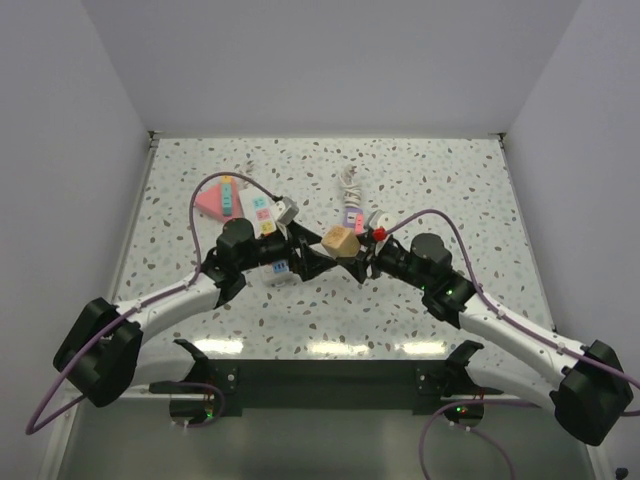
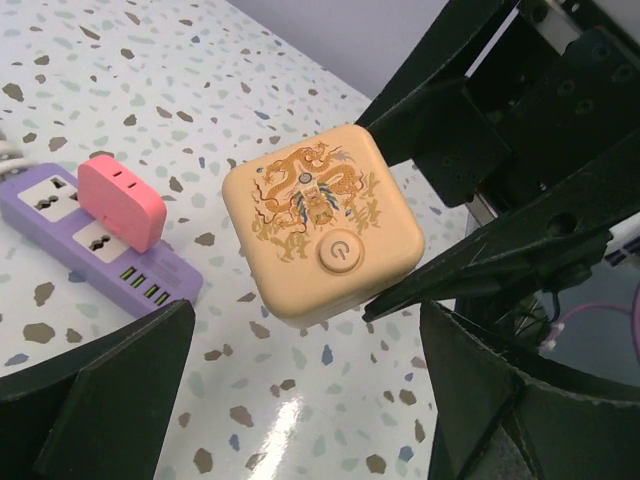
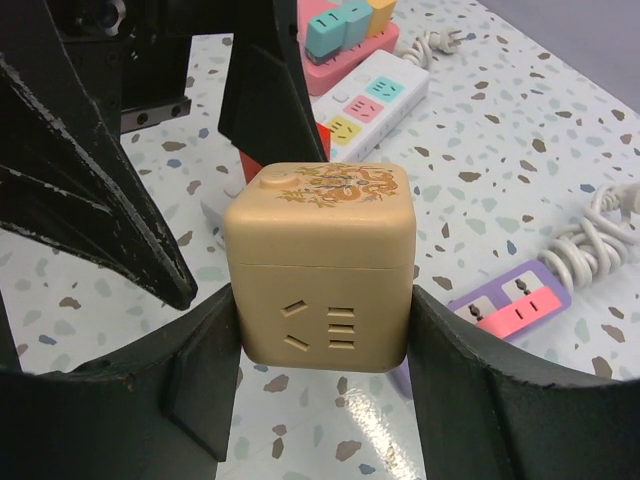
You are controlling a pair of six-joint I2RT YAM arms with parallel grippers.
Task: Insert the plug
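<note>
A tan cube plug adapter (image 1: 340, 241) with a gold dragon print and a round button is held between the two arms at the table's middle. My right gripper (image 3: 320, 300) is shut on it, one finger on each side, socket slots facing the camera; it hangs well above the table. My left gripper (image 2: 308, 320) is open and empty, its fingers spread wide just short of the cube (image 2: 320, 230). A purple power strip (image 2: 60, 215) carrying a pink plug (image 2: 120, 200) lies just behind the cube and also shows in the right wrist view (image 3: 510, 300).
A white power strip (image 1: 265, 215) with coloured plugs and a pink strip (image 1: 215, 200) lie at the back left. A white coiled cable (image 1: 348, 180) runs behind the purple strip. White walls enclose the table on three sides.
</note>
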